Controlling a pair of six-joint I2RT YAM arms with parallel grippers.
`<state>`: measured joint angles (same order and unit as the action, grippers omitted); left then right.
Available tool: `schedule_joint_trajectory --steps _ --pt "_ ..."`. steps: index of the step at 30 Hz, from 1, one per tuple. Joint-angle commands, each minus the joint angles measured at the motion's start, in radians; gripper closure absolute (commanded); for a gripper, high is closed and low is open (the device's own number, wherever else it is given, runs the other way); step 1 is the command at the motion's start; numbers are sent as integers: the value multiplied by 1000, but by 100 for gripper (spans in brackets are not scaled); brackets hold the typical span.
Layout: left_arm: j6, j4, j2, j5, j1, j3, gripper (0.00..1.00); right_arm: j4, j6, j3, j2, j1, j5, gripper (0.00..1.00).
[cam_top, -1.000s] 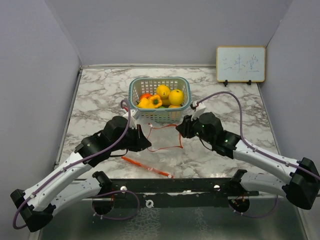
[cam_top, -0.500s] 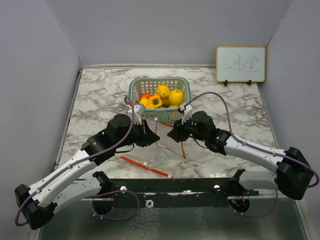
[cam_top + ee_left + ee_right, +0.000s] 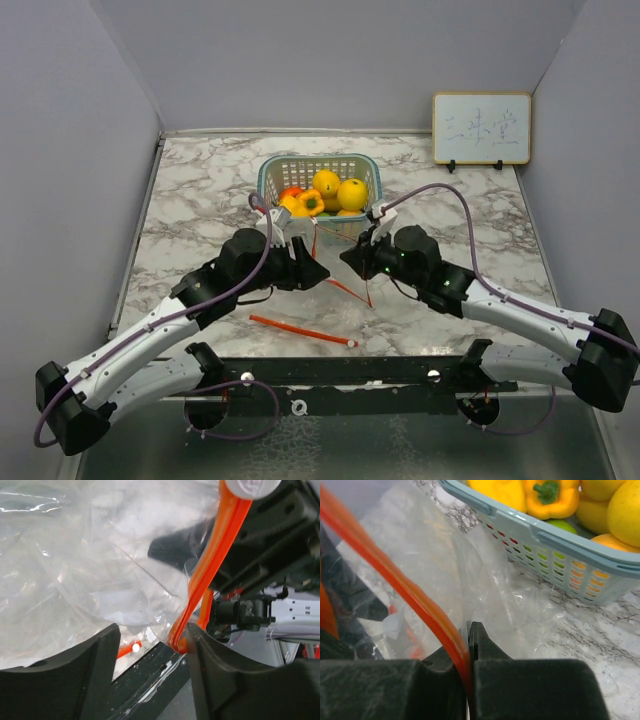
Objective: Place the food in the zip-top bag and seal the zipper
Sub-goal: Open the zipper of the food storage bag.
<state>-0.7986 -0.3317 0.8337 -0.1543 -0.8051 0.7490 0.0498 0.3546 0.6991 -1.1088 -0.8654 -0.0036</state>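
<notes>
Both arms drawn closer together in front of the basket (image 3: 320, 158) than a second ago, with the zip-top bag (image 3: 65, 580) gathered between them above the desk (image 3: 200, 190). Right jaws clamped on the zipper (image 3: 420, 609); left jaws apart, the strip lying against one finger; food (image 3: 322, 195) all in the basket, none bagged. Step in hand, judged: opening the bag mouth; next calls for a firm left hold, then spreading.

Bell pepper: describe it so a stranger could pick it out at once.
Find the teal lattice basket on the marble table. At its near left lies the bell pepper. Unlike the smooth round yellow fruits beside it, it is lobed, yellow-orange, with a green stem.
</notes>
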Motion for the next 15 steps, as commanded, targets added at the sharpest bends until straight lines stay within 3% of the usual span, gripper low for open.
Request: schedule_joint_trajectory --steps 1,7,12,15 --pt "-85 130 46 42 3 -4 40 28 6 29 -7 -66 73 98" --pt "-111 179 79 128 3 -7 39 37 27 36 -30 -153 130 98" --pt "-103 133 64 198 2 -40 54 17 38 27 15 -161 161 98" --pt "-107 113 45 225 3 -71 69 -6 35 35 30 -162 166 98"
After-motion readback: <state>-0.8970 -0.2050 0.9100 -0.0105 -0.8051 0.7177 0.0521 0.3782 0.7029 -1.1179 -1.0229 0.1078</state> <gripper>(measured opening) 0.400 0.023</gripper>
